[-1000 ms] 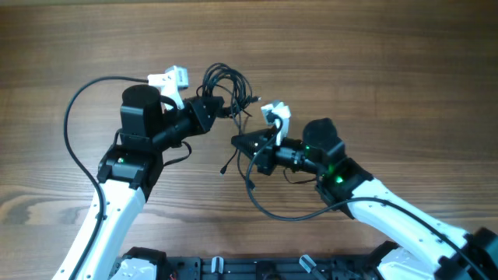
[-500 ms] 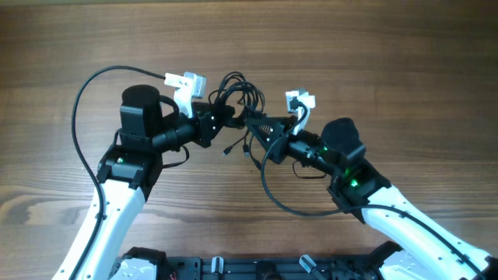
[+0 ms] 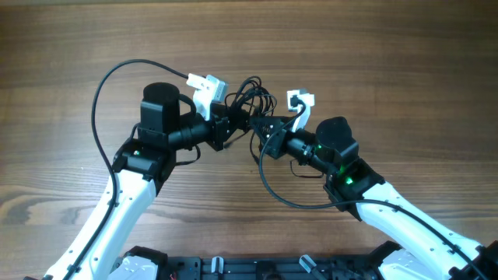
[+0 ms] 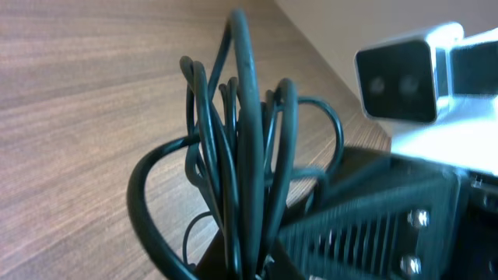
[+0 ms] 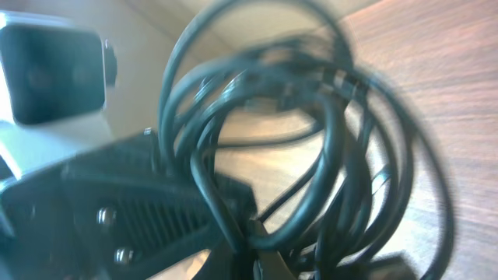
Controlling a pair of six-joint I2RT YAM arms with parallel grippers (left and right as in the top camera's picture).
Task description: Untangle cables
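Observation:
A tangled bundle of thin black cables (image 3: 250, 95) hangs between my two grippers above the wooden table. My left gripper (image 3: 230, 122) is shut on the bundle's left side; in the left wrist view the cable loops (image 4: 241, 148) rise straight out of its jaws. My right gripper (image 3: 263, 124) is shut on the bundle's right side; in the right wrist view the loops (image 5: 311, 132) fill the frame, blurred. The two grippers sit almost tip to tip. Each wrist view shows the other gripper's dark body, the right one (image 4: 366, 225) and the left one (image 5: 124, 202), close by.
The wooden table (image 3: 405, 62) spreads all round. Each arm's own black supply cable arcs over it, one at the left (image 3: 105, 78) and one below the right gripper (image 3: 272, 187). White wrist cameras (image 3: 207, 84) (image 3: 299, 101) stand above the grippers.
Both grippers have moved together a little to the right with the bundle. The left arm swung right; the right gripper moved up the table to meet it, and the bundle now hangs lifted between them.

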